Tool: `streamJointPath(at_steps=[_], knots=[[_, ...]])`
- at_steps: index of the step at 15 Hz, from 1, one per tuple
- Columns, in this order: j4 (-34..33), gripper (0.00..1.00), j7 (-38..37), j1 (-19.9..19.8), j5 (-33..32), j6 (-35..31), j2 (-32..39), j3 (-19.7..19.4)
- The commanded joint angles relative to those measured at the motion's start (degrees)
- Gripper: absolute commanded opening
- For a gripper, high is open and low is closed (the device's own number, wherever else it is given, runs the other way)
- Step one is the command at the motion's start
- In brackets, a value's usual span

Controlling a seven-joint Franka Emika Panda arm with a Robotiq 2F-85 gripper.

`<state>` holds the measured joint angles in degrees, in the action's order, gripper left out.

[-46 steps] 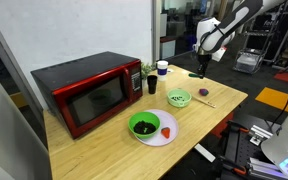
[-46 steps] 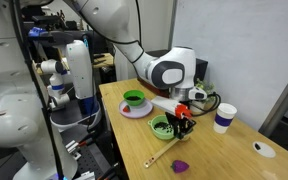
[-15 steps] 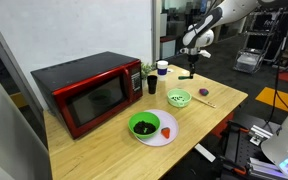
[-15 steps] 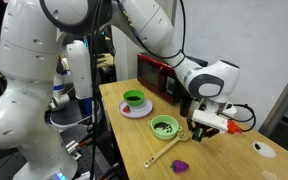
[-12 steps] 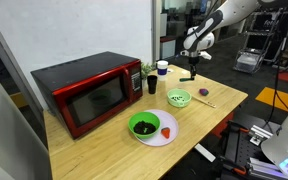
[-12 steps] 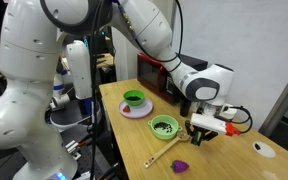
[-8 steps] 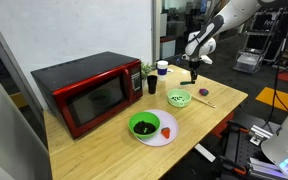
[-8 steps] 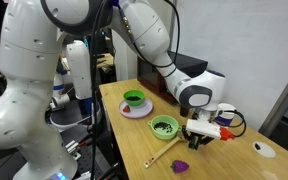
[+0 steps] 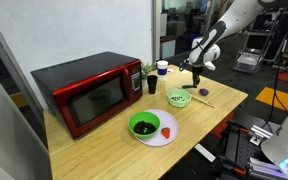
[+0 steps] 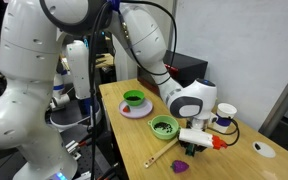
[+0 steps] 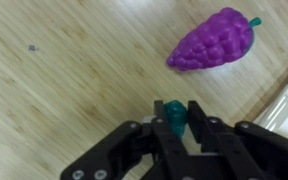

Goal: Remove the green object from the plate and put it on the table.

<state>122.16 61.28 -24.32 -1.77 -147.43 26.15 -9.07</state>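
Pincer (image 11: pixel 181 119) lower now, green object (image 11: pixel 174 110) within.

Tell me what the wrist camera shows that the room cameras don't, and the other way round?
Only the wrist view shows a close view of the small green object pinched between the closed fingers of the gripper, and the grapes up close with their green stem. Only an exterior view shows the red microwave, the white plate carrying a green bowl and a red item, plus the arm itself. Both share the wooden table, the gripper and the purple grapes.
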Motion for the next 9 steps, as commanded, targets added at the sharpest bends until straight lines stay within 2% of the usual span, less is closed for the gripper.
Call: streamJointPath(at_steps=[1,6,7,8,9], knots=[[2.85,0.07,-1.08,-0.17,-1.42,-3.17,-1.03,-1.17],[4.50,0.07,-2.32,-0.33,-1.23,-4.37,-1.11,-2.11],[4.71,0.20,-2.73,-0.32,-1.23,-4.54,-1.12,-2.19],[4.93,0.52,-3.17,-0.35,-1.14,-4.74,-1.19,-2.18],[5.16,0.53,-3.65,-0.36,-1.00,-5.14,-1.28,-2.11]])
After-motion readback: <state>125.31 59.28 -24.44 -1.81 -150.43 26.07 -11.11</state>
